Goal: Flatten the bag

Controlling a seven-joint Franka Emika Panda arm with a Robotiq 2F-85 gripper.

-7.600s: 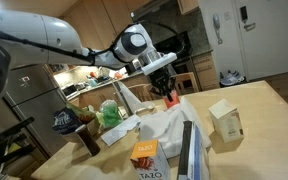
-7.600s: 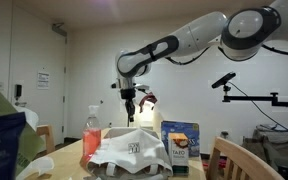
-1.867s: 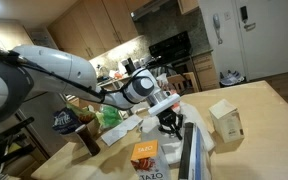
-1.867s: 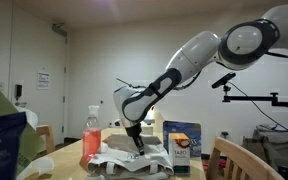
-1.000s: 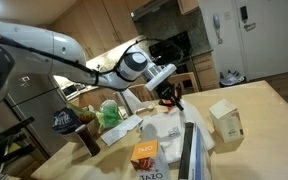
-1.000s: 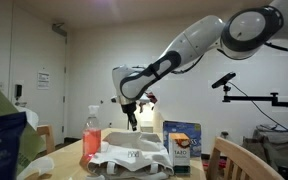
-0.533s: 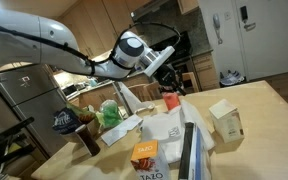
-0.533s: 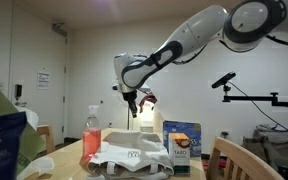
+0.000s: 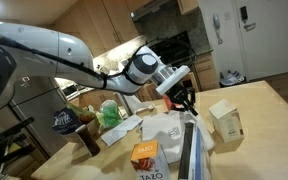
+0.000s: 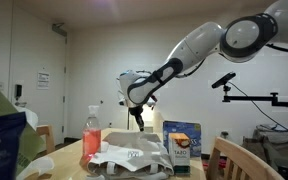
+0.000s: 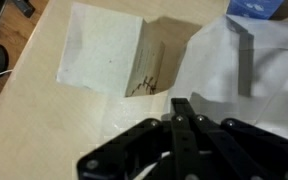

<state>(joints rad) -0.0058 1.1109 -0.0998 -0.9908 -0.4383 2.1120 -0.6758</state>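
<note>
Above the bag (image 9: 162, 128), the closed jaws have dropped nearer.

The bag (image 9: 162, 130) lies on the table (image 9: 269, 112) beside a carton (image 9: 225, 120), the hand (image 9: 187, 105) above it.

Cannot read the faint dark print (image 11: 146, 84) on the large white crinkled thin-walled bag (image 11: 219, 60): too small in the exterior views. Loses much of the bag past the wrist view's right and lower edges, and its near middle under the black gripper (image 11: 180, 108). Shows only a clipped corner of a blue flat thing (image 11: 252, 6) beyond the bag. In an exterior view, crops an orange cardboard carton (image 9: 144, 160) in front of the bag at the bottom edge. In an exterior view, blurs blue and green shapes (image 10: 2, 135), well to the side of the bag, beyond naming.
</note>
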